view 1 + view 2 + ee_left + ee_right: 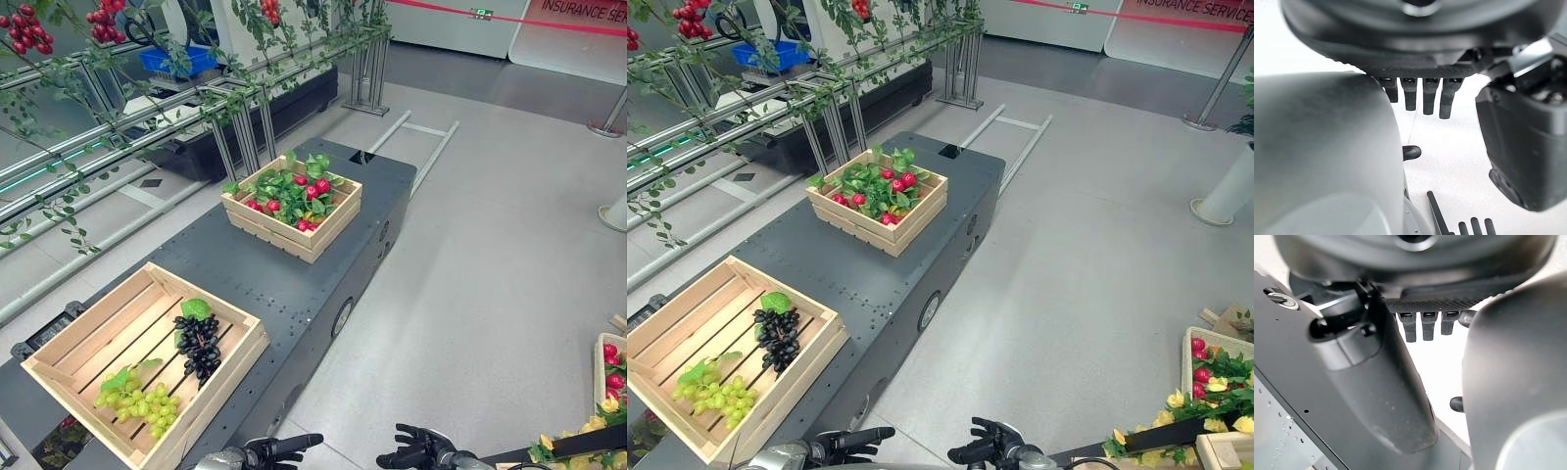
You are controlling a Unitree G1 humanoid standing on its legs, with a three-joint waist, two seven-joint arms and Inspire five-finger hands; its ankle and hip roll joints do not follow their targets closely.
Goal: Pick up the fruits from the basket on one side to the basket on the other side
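Both hands hang low, at the near edge of the dark desk (294,284), holding nothing. The left hand (279,449) has its fingers straight and relaxed, and the right hand (416,448) is likewise loosely spread. Ahead and to the left of the left hand sits the near wooden basket (59,367), holding a bunch of black grapes (199,346) beside a bunch of green grapes (142,397). Well beyond both hands, farther along the desk, stands the far wooden basket (328,225), filled with red fruits (315,186) among green leaves. To the right of the right hand, on the floor, another crate (1205,343) holds red and yellow fruit
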